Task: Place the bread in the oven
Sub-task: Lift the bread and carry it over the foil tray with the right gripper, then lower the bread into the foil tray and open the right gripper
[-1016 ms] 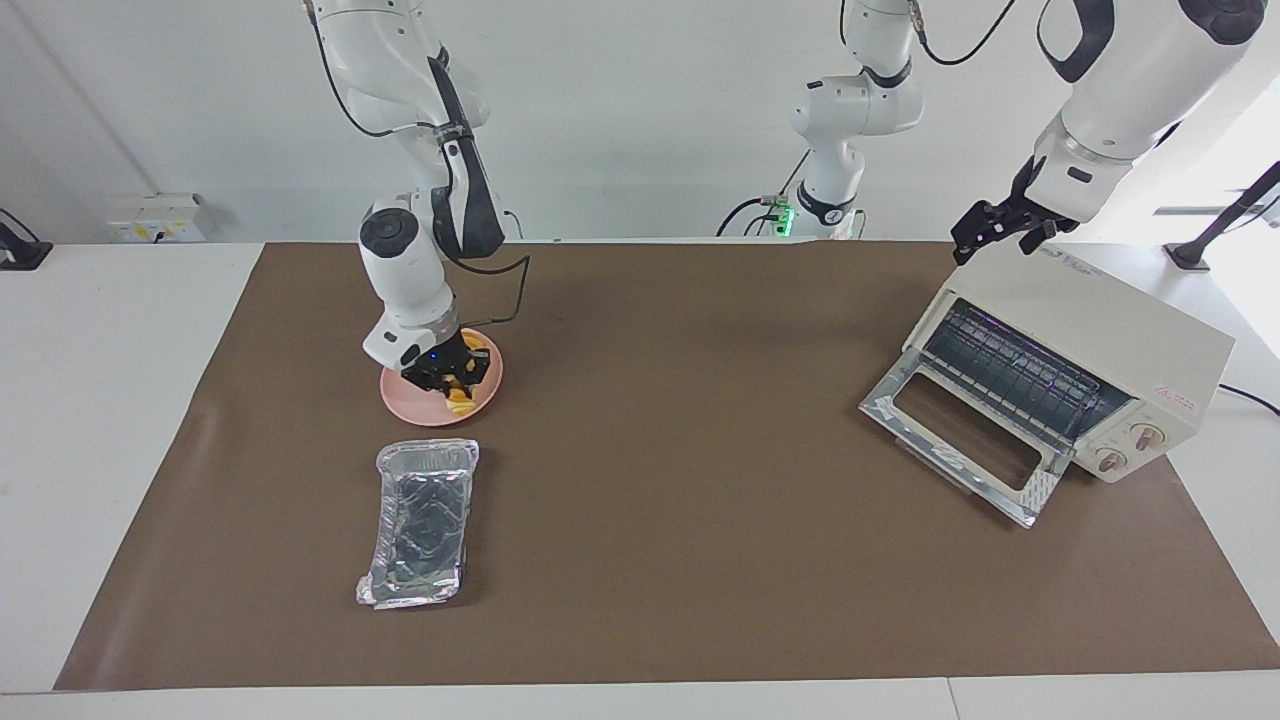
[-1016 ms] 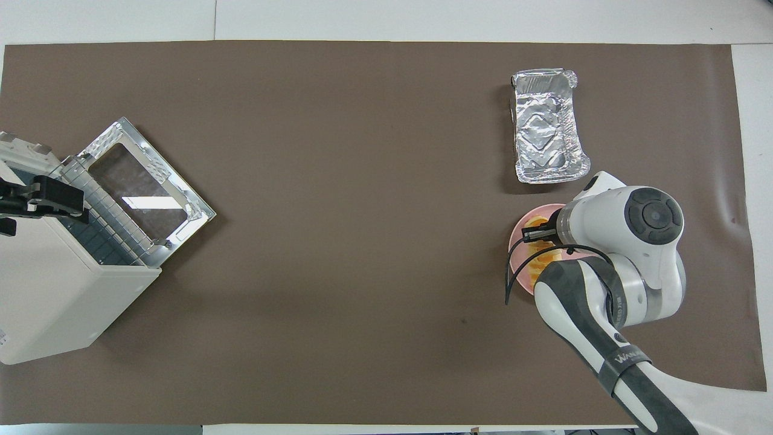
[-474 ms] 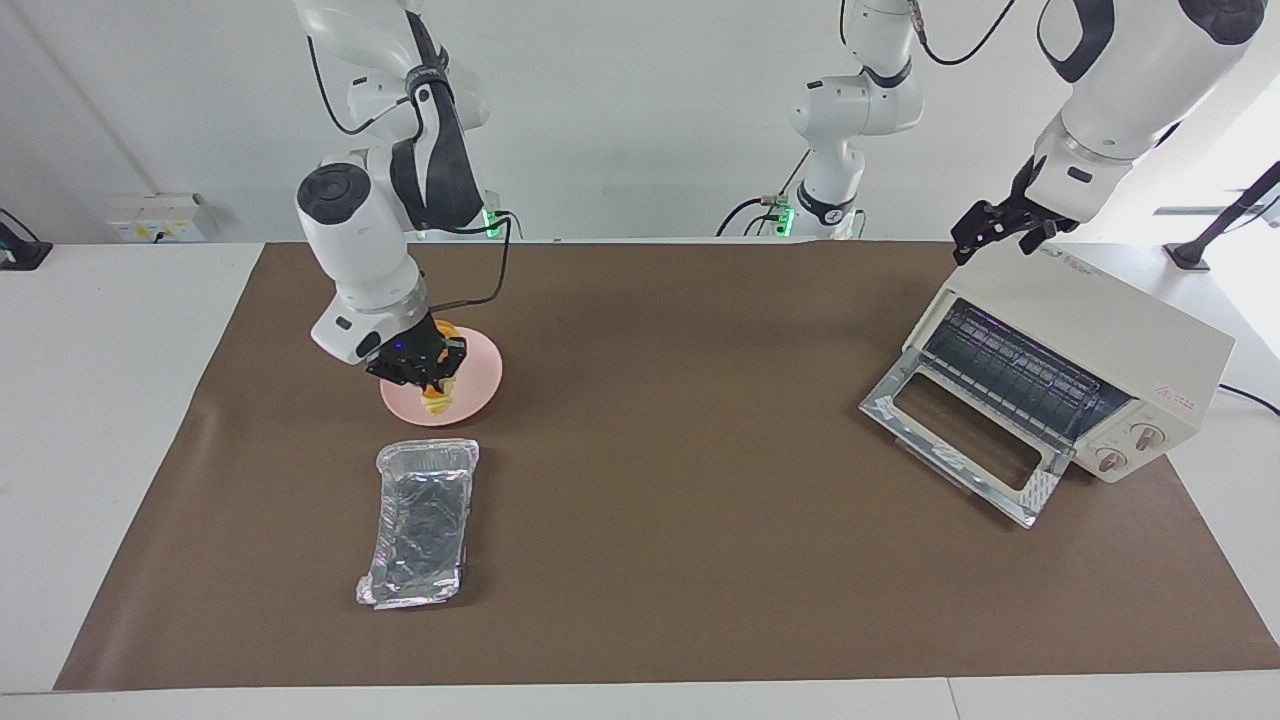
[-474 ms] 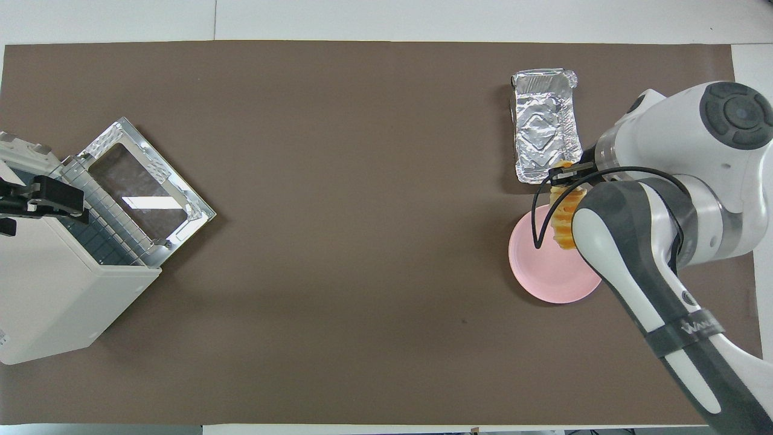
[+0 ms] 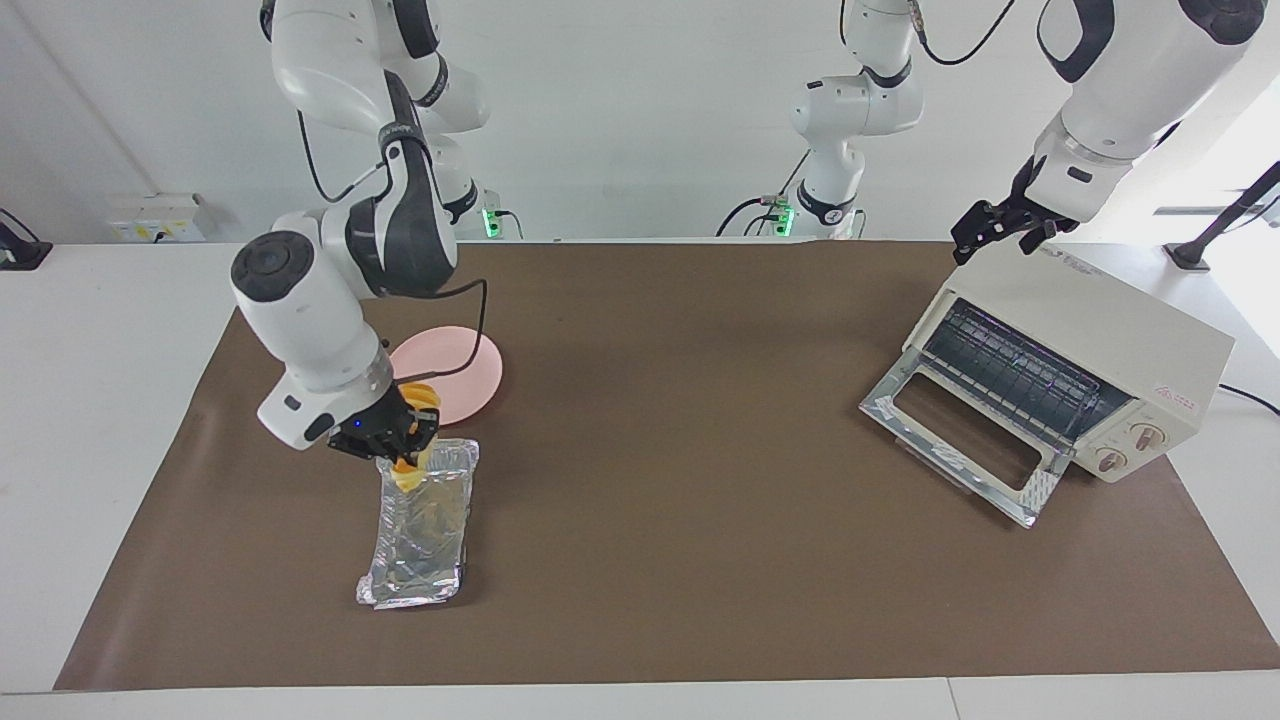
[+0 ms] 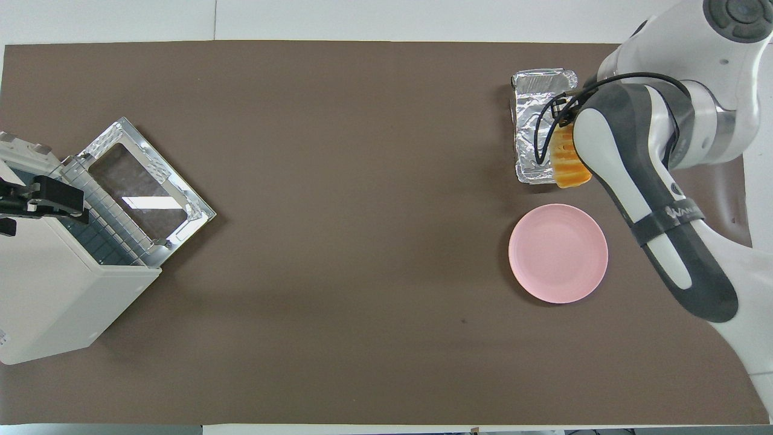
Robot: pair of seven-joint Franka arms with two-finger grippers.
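The bread, a ridged yellow-orange loaf, hangs end-down from my right gripper, which is shut on it. It hovers over the end of the crinkled foil tray that lies nearer to the robots. Seen from overhead, the bread shows beside the foil tray, partly under the right arm, and the right gripper is mostly hidden. The cream oven stands at the left arm's end with its glass door folded down. My left gripper waits open over the oven's top.
A round pink plate lies bare on the brown mat, nearer to the robots than the foil tray. From overhead the oven and its open door fill the left arm's end. The left arm's base stands at the back.
My right gripper closed on the bread, lifted it off the pink plate and carried it over the foil tray. The plate now lies bare. The left arm has not moved.
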